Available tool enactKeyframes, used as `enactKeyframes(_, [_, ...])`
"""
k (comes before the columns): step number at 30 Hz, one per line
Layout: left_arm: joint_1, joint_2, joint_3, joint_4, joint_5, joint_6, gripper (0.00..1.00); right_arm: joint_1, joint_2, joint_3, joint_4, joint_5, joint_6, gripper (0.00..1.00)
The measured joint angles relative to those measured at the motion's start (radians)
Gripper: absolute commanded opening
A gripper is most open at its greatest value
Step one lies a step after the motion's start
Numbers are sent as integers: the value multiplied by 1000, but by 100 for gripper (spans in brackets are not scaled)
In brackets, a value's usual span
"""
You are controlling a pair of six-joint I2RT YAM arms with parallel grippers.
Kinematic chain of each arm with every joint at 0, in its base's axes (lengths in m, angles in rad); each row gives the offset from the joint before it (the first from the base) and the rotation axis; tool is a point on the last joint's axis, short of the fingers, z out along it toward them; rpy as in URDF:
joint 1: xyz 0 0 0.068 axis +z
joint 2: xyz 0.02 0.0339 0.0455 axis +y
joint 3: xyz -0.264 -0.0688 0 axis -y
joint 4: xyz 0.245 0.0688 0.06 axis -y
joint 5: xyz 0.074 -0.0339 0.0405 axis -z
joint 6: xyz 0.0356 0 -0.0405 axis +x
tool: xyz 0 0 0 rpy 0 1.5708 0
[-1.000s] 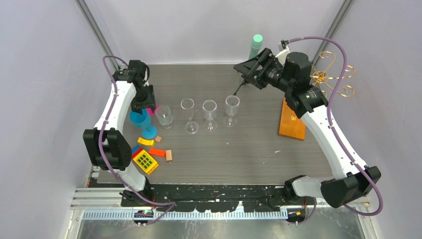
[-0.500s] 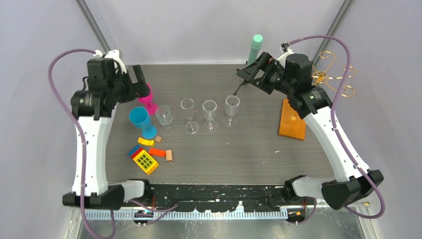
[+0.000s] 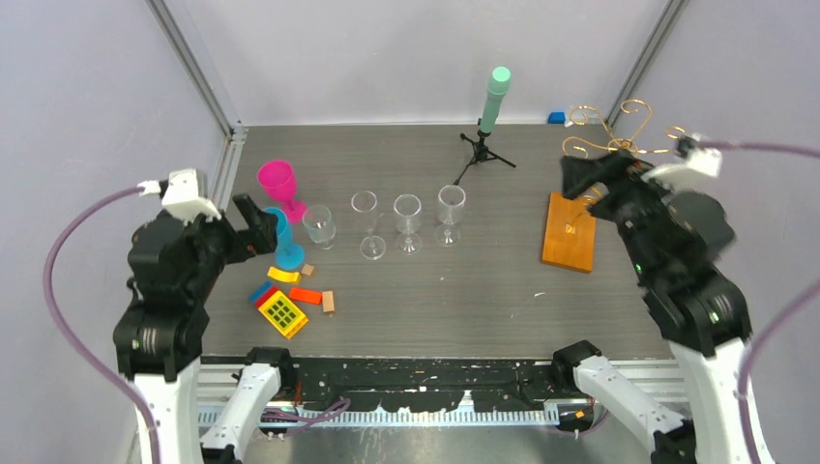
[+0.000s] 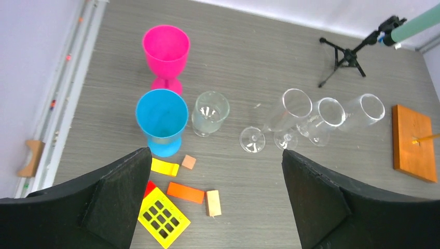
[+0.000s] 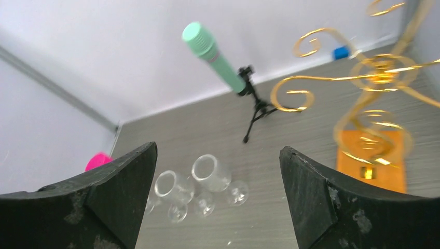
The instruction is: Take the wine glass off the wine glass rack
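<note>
The wine glass rack stands at the right: gold spiral arms (image 3: 619,126) on a thin stem above an orange-brown wooden base (image 3: 569,232). I see no glass hanging on its arms. It also shows in the right wrist view (image 5: 381,70). Three clear stemmed wine glasses (image 3: 407,222) stand upright in a row mid-table, also seen in the left wrist view (image 4: 324,116). My left gripper (image 3: 253,224) is open and empty, held high over the left side. My right gripper (image 3: 585,179) is open and empty, raised beside the rack.
A pink cup (image 3: 278,188), a blue cup (image 3: 282,242) and a clear tumbler (image 3: 319,225) stand at the left. Coloured blocks (image 3: 290,300) lie near the front left. A black tripod with a mint-green cylinder (image 3: 488,116) stands at the back.
Both arms have risen. The left gripper left the pink cup's side; the right gripper left the tripod and came beside the rack.
</note>
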Motion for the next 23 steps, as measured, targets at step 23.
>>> enactKeyframes(23, [-16, -320, -140, -42, -209, -80, 100, 0, -323, -136, -94, 409, -46, 95])
